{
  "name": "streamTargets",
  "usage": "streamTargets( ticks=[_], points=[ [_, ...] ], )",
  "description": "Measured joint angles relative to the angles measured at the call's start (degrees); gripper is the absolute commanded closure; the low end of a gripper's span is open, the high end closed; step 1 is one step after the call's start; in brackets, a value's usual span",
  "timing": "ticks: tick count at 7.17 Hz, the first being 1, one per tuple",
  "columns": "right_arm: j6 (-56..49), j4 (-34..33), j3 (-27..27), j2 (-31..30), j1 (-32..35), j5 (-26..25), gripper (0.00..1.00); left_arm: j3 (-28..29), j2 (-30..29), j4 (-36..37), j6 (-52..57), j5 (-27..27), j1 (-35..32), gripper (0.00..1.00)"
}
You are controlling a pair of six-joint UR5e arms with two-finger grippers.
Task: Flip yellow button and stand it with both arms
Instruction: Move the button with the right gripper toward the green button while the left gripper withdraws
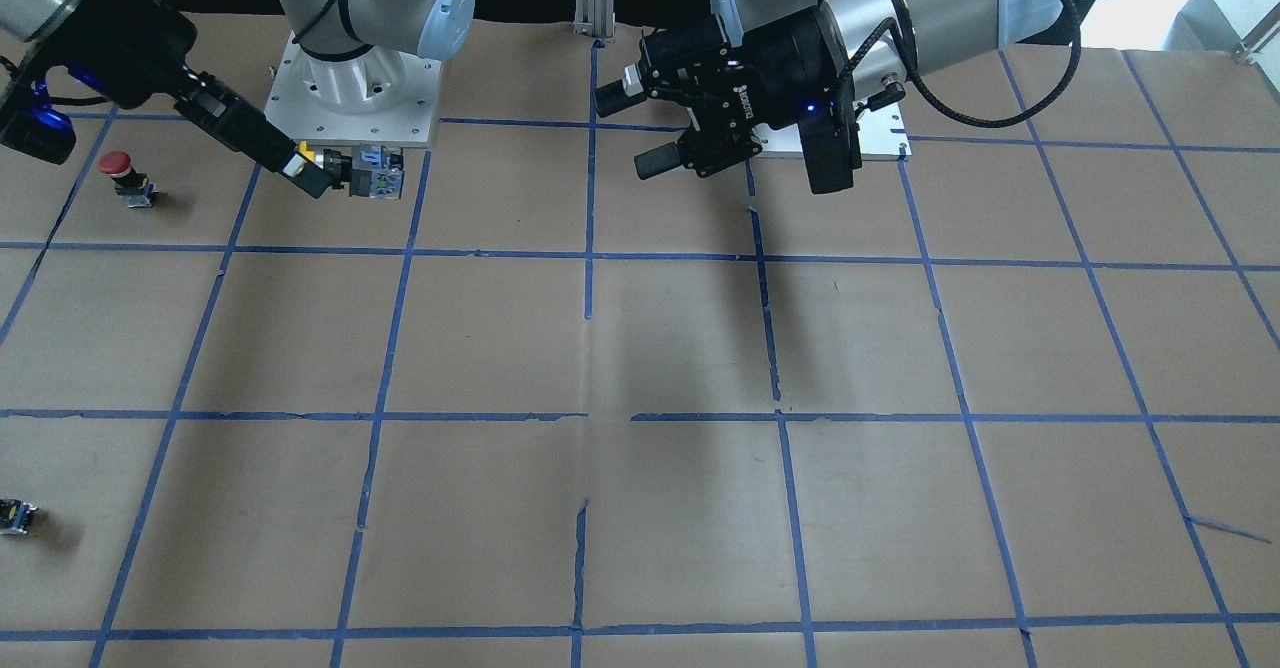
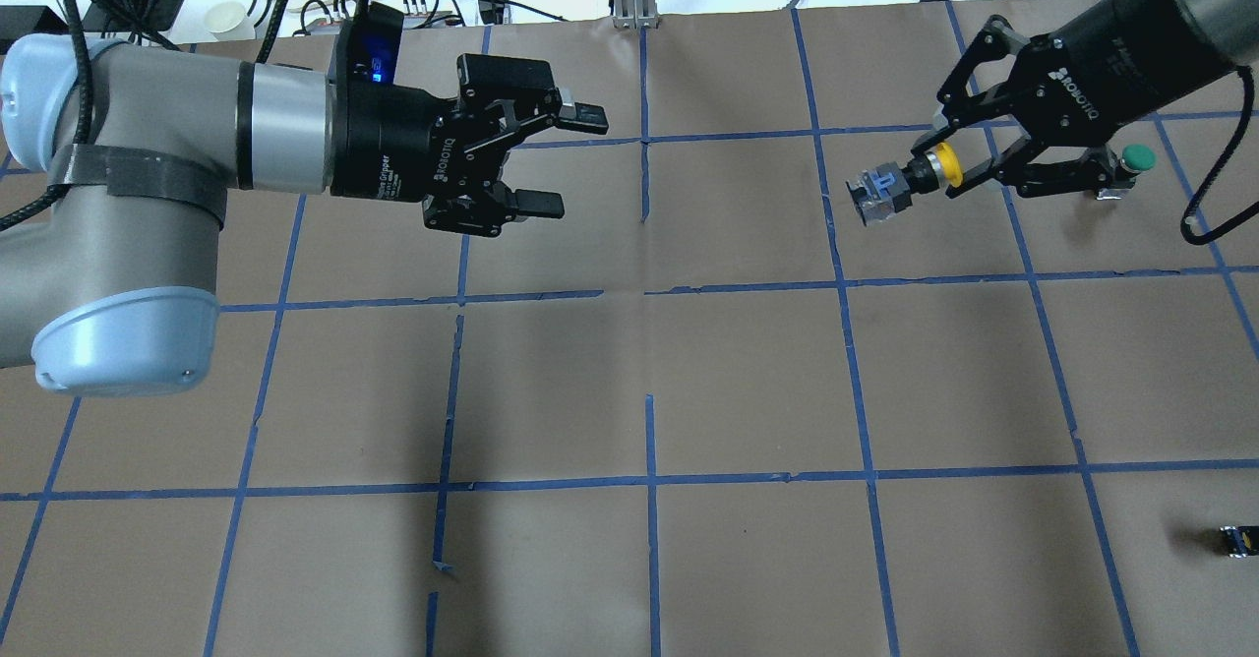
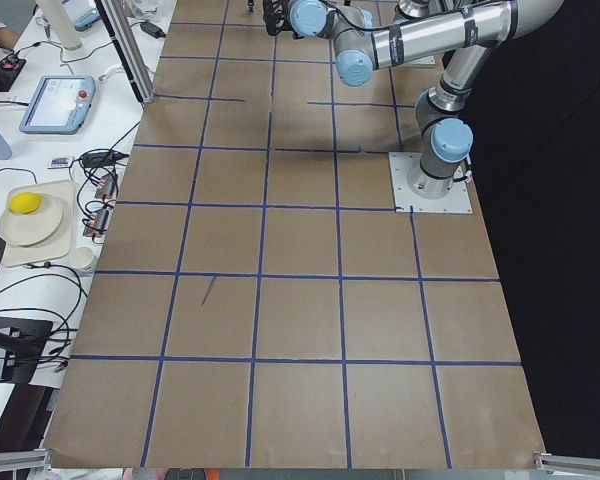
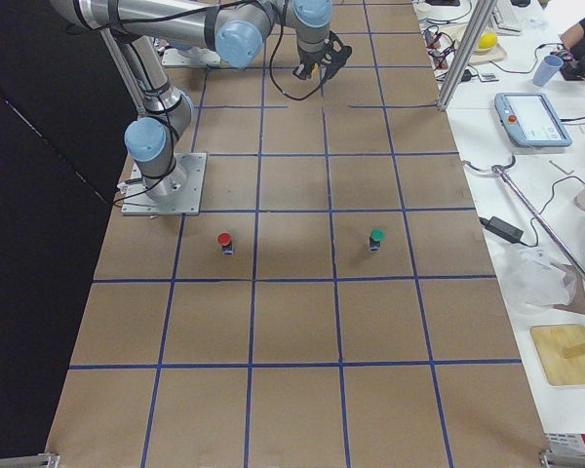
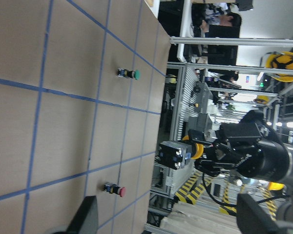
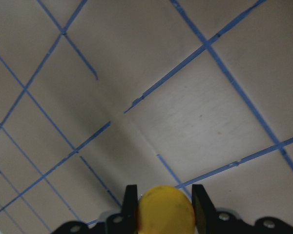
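My right gripper (image 2: 939, 163) is shut on the yellow button (image 2: 880, 193) and holds it in the air over the far right of the table. The fingers pinch it at the yellow cap, and the grey-black body points sideways toward the left arm. In the front view the right gripper (image 1: 312, 173) holds the yellow button (image 1: 375, 170) near the right arm's base. The right wrist view shows the yellow cap (image 6: 165, 212) between the fingers (image 6: 131, 200). My left gripper (image 2: 569, 161) is open and empty, pointing at the button from well apart, as also seen in the front view (image 1: 630, 130).
A red-capped button (image 1: 118, 170) stands near the right gripper. A green-capped button (image 2: 1136, 157) stands just beyond the right gripper's fingers. A tiny black part with a yellow spot (image 2: 1237, 539) lies at the right edge. The brown table (image 2: 649, 391) carries a blue tape grid.
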Motion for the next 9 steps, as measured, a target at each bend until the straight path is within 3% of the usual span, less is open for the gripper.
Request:
streamTargets(
  ticks=[2,4,7,9],
  points=[
    [-4.7,-6.2,4.7,0.2,-3.1,-12.8,0.77,3.2,-0.4,-3.0,0.3,14.3,-0.4,0.01],
    [-7.0,-16.1,9.3,1.5,-4.4,-26.3,0.77,8.5,-0.8,-11.3,3.0,25.8,-0.4,0.01],
    [-7.0,-26.7,10.9,8.9,-6.3,-36.7,0.77,16.3,-2.2,-23.4,12.1,43.0,-0.5,0.01],
    [-5.6,-32.5,11.2,13.4,-8.3,-43.3,0.77,18.2,-2.4,-26.0,19.4,50.6,-0.9,0.01]
  ],
)
